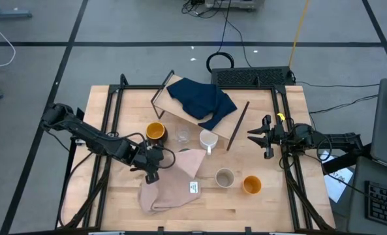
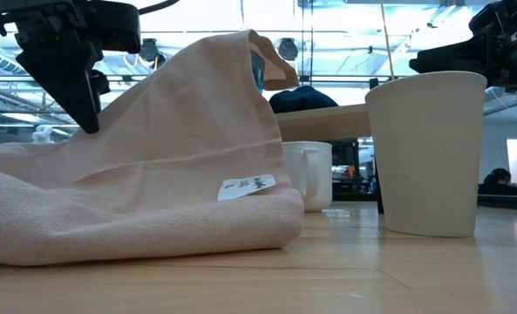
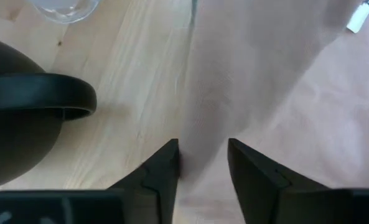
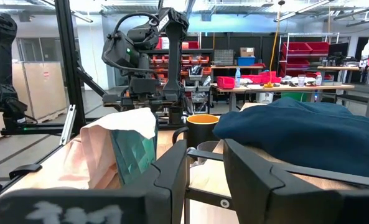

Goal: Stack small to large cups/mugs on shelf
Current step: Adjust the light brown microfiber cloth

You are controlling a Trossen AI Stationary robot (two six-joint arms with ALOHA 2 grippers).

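On a wooden workshop table (image 1: 115,196), the left gripper (image 1: 153,171) is closing on the pink cloth (image 1: 173,186) draped over the teal tumbler (image 4: 134,155); black mug (image 1: 155,131) just beside it; no cup stacked; shelf (image 1: 200,111) lies tilted under the navy cloth (image 1: 203,98); right gripper (image 1: 263,137) waits, fingers narrowly parted.

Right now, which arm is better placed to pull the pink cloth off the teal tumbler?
The left arm, probably. Its left gripper is already at the pink cloth, with the fabric between its fingers in the left wrist view. The right gripper waits open at the table's far right side, near the light-wood shelf board.
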